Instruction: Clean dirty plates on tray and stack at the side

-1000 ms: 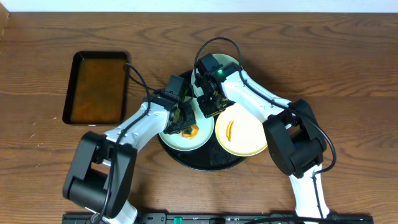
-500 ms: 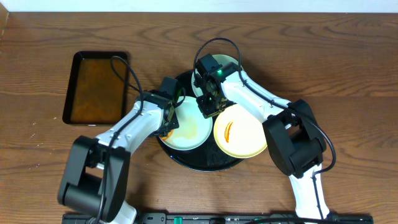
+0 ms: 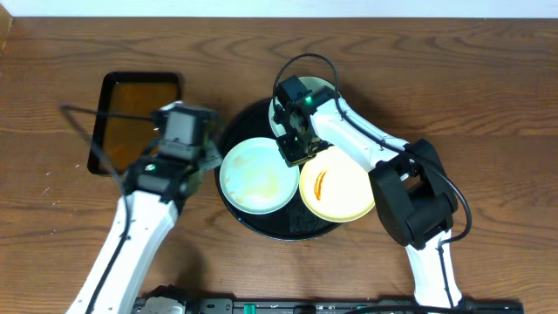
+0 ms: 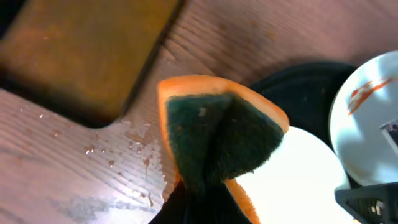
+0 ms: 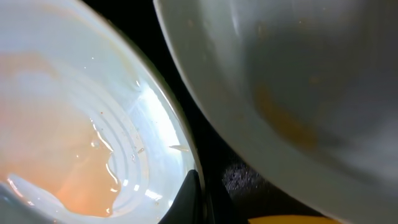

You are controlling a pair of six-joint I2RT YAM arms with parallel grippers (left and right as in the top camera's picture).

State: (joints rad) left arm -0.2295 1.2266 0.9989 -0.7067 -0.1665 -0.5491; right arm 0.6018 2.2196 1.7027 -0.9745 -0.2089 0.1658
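Note:
The round black tray (image 3: 277,222) holds three plates. The front mint plate (image 3: 258,174) carries only a faint wet orange film. The yellow plate (image 3: 338,187) has an orange smear. The back mint plate (image 3: 321,87) is mostly hidden by my right arm; the left wrist view shows a smear on it (image 4: 367,118). My right gripper (image 3: 292,153) is shut on the front mint plate's right rim (image 5: 93,124). My left gripper (image 3: 206,157) is shut on an orange and green sponge (image 4: 217,130) and holds it above the wet table just left of the tray.
A rectangular black tray with a brownish inside (image 3: 135,122) lies at the left, also in the left wrist view (image 4: 81,50). Water drops wet the wood (image 4: 118,162) between it and the round tray.
My left gripper has pulled the sponge left, off the front mint plate and past the tray's edge. The orange film on that plate is still faint. My right arm has not moved.

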